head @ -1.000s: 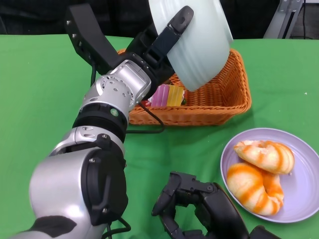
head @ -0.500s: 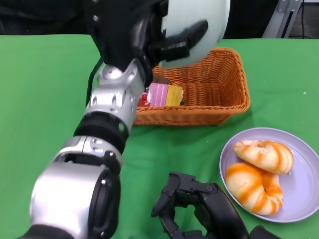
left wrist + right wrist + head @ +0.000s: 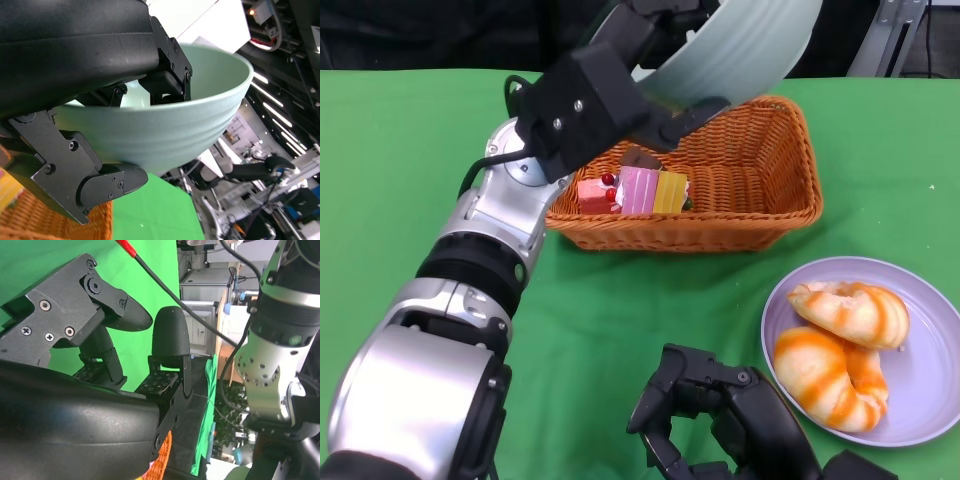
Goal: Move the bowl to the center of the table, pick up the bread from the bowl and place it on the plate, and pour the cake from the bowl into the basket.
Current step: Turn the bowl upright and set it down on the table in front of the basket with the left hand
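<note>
1. Head view shows the right hand (image 3: 720,420) nearest, low over the green table (image 3: 400,180); its fingers are bent a little but apart, and it holds nothing; in the right wrist view the right hand (image 3: 125,345) has fingers with a gap between them and nothing in the gap.
2. Just off to the outer side of the right hand sits a purple plate (image 3: 930,400); two orange striped pieces of bread (image 3: 850,312) lie on it, touching each other, one nearer and one farther.
3. Farther out, past the right hand, sits the orange basket (image 3: 760,215) on the table; the cake (image 3: 638,188) lies inside it, at the end nearest the left arm; the cake is pink and yellow with a small red bit on it.
4. Above the basket is the left hand (image 3: 610,110); it grips the pale green bowl (image 3: 740,50) at its rim, with a finger under the bowl and a part over the edge.
5. The bowl is tipped on its side over the far part of the basket, up in the air and not touching it.
6. Left wrist view shows the left hand (image 3: 125,100) clamped on the bowl (image 3: 165,135); one finger is inside the rim and one is under the ribbed outside; the part of the bowl's inside that shows holds nothing; a bit of the basket (image 3: 45,220) shows below the hand.
</note>
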Controlling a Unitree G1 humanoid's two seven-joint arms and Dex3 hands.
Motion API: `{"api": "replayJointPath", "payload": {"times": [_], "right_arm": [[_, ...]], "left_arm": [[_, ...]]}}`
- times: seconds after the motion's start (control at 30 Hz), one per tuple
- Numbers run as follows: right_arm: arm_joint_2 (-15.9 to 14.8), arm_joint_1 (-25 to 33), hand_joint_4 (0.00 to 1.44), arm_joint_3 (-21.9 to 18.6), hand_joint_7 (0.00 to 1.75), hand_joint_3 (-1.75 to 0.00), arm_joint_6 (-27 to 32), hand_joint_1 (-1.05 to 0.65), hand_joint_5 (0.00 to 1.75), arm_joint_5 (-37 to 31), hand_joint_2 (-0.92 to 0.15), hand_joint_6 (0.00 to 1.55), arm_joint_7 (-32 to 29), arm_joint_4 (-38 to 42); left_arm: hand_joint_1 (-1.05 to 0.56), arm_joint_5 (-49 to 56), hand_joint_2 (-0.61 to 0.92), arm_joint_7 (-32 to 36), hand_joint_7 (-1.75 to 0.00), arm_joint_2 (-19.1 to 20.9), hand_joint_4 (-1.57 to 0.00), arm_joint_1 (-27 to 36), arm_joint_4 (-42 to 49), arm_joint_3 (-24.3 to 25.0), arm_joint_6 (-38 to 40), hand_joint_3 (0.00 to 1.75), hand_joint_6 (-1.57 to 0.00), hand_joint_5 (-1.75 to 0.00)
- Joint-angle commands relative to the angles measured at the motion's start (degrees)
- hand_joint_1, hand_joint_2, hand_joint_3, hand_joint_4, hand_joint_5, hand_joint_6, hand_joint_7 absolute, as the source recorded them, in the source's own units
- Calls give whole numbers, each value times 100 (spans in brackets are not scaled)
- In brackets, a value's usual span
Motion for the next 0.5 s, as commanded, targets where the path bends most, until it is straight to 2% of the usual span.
{"api": "replayJointPath", "payload": {"times": [0.03, 0.13, 0.23, 0.37, 0.5], "right_arm": [[-11, 0, 79, -54, 133, -113, 119, -18, 163, 126, -48, 72, 38, -107], [5, -37, 78, -77, 133, -112, 285, -19, 164, 158, -50, 71, 41, -179], [2, -79, 78, -91, 133, -112, 370, -19, 165, 203, -49, 71, 65, -229], [3, -108, 78, -104, 132, -113, 374, -20, 166, 214, -48, 71, 65, -231], [-22, -172, 78, -158, 132, -113, 435, -20, 165, 260, -48, 72, 111, -260]], "left_arm": [[-3, 338, 65, 391, -157, 234, -65, -74, 82, -193, -275, 100, -65, -175], [-3, 783, 65, 804, -161, 441, -59, -111, 148, -460, -432, 98, -61, -175], [-1, 1439, 65, 1506, -162, 693, -57, -152, 178, -846, -638, 96, -60, -175], [-1, 1743, 64, 1963, -161, 792, -57, -191, 274, -1062, -765, 94, -60, -175], [-7, 2417, 67, 2916, -158, 1077, -58, -152, 294, -1488, -1045, 91, -64, -175]]}}
